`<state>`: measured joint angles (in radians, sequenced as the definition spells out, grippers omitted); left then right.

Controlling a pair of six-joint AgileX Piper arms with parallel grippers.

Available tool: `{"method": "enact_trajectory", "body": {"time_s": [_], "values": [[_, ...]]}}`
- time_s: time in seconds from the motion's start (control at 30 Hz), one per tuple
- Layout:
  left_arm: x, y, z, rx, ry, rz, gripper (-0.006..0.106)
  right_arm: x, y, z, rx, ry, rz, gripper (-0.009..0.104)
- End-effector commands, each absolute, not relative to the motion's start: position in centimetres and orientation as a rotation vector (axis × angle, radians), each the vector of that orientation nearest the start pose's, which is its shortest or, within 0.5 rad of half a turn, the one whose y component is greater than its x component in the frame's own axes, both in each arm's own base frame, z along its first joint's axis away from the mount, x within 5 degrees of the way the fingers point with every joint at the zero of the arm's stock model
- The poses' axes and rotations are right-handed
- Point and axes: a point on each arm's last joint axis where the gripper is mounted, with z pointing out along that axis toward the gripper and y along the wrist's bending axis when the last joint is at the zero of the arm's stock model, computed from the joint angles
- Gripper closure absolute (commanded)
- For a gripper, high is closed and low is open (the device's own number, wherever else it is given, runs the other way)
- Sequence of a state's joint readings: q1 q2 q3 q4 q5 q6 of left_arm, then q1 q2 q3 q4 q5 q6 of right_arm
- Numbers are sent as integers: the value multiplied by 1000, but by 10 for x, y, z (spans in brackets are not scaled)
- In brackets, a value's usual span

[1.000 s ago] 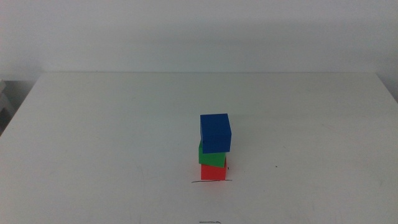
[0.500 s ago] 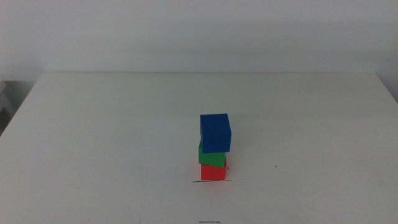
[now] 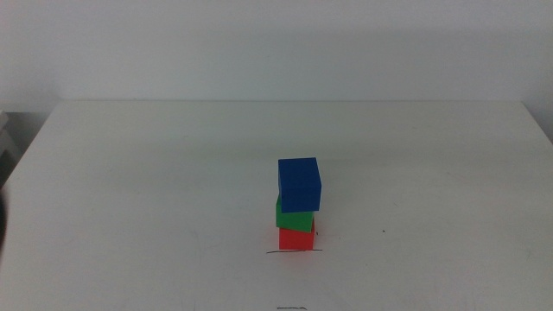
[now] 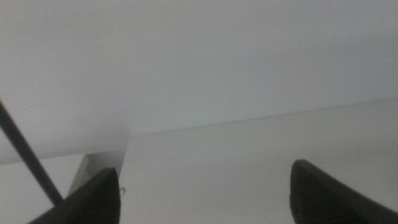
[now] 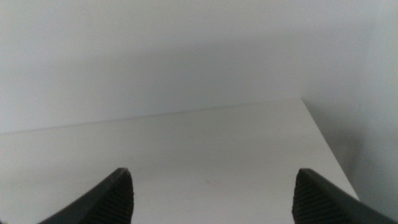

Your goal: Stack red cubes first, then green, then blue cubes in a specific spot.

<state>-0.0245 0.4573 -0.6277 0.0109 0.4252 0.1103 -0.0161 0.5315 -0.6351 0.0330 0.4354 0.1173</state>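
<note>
A white table (image 3: 155, 173) fills the middle view, set against a plain pale wall, and a single stack of three cubes serves as the landmark. Well to the left of the stack, mostly outside the middle view, the left gripper (image 4: 202, 196) appears as a dark sliver at that view's left edge and in its own wrist view: its two dark jaws stand wide apart with nothing between them, held above bare white tabletop and pointing toward the table's far edge, and a thin dark cable (image 4: 28, 155) crosses one corner of that view. The stack itself sits a little right of the table's centre and toward its near edge. At its base is the red cube (image 3: 295, 238), resting on the table with its near bottom edge just behind the thin black pen stroke (image 3: 295, 251) drawn on the tabletop. The green cube (image 3: 292, 215) sits on the red one, shifted slightly to the left. The blue cube (image 3: 300, 185) sits on top, shifted slightly to the right so that it overhangs the green cube a little. A tiny dark dot (image 3: 384, 231) marks the table to the right of the stack. Further right, also outside the middle view, the right gripper (image 5: 214, 196) shows in its own wrist view with both dark jaws spread wide and empty over bare tabletop and pointing toward the table's far corner.
</note>
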Motion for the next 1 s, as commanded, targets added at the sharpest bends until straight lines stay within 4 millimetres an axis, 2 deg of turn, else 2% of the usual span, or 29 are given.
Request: {"method": "enact_trajectory", "body": {"time_s": [0.0,0.13,0.27,0.33,0.4,0.63,0.9,0.97], "values": [[72,-2,351,103,1596,55,7,91,-1,334,127,1693,91,30],[55,-2,317,93,1541,44,7,71,-1,288,117,1710,71,30],[51,-2,271,99,1589,48,7,61,-1,253,118,1727,70,30],[50,-1,255,104,1610,55,7,58,-1,240,118,1729,70,30],[49,-1,243,104,1613,55,7,56,-1,231,118,1727,70,30],[46,-2,229,92,1579,38,7,54,-1,205,110,1704,61,30],[54,-2,192,93,1630,38,7,54,-1,190,112,1725,60,30],[54,-2,189,95,1663,37,7,54,-1,185,116,1738,65,30]]}}
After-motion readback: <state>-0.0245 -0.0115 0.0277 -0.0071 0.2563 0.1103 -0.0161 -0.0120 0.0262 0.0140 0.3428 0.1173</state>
